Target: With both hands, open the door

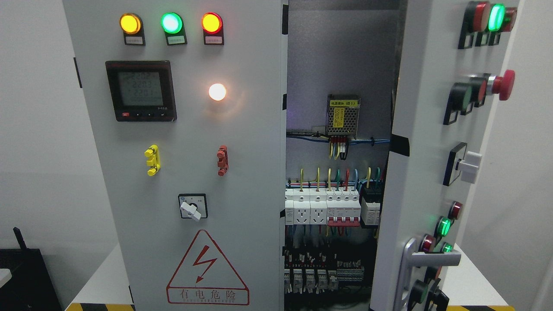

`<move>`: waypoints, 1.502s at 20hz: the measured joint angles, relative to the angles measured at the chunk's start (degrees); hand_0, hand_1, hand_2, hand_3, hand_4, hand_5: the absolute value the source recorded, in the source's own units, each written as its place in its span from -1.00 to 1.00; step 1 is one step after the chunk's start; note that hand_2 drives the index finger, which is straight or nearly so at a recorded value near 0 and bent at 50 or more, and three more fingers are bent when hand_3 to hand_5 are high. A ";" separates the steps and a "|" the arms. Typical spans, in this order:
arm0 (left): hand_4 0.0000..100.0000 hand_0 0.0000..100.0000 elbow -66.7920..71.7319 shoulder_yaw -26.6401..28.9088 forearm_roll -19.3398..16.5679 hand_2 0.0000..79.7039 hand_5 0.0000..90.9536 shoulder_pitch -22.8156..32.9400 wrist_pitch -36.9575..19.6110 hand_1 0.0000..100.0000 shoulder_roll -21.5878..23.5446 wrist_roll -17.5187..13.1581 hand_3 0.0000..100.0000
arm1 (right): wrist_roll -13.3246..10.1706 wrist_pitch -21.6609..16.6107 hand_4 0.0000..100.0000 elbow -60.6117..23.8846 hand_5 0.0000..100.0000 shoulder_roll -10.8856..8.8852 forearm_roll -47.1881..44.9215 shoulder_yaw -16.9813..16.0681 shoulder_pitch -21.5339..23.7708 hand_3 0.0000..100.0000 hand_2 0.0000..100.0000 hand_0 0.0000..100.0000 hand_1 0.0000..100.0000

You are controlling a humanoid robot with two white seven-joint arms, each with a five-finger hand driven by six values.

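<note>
Neither hand shows, fingers untellable; right of the breakers (322, 209), the right door (410, 172) could swing shut unheld

Even, bright, diffuse light; focus sharp across the frame. The left door (181, 172) is evenly lit, with a white lamp (217, 92) blown out and casting a warm halo on the panel. Three indicator lights (171, 23) glow saturated at top. The cabinet interior (341, 65) lies in grainy shadow, darkest near the bottom. Vertical edges lean outward, showing wide-angle distortion.
</note>
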 measured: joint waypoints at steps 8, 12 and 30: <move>-1.00 -0.76 -1.77 0.23 0.65 -1.00 -1.00 1.37 -0.54 -0.22 0.27 0.28 -1.00 | -0.20 0.00 -1.00 0.00 -1.00 0.00 0.00 0.00 0.00 -1.00 -1.00 -0.76 -0.22; -1.00 -0.76 -12.96 1.87 2.36 -1.00 -1.00 8.65 -2.29 -0.22 2.32 -1.42 -1.00 | -0.21 0.01 -1.00 -0.01 -1.00 0.01 0.00 0.00 -0.01 -1.00 -1.00 -0.76 -0.22; -1.00 -0.76 -64.50 19.29 87.03 -1.00 -1.00 37.71 -10.26 -0.22 50.77 -39.34 -1.00 | -0.34 0.00 -1.00 0.00 -1.00 0.01 0.00 -0.01 0.00 -1.00 -1.00 -0.76 -0.22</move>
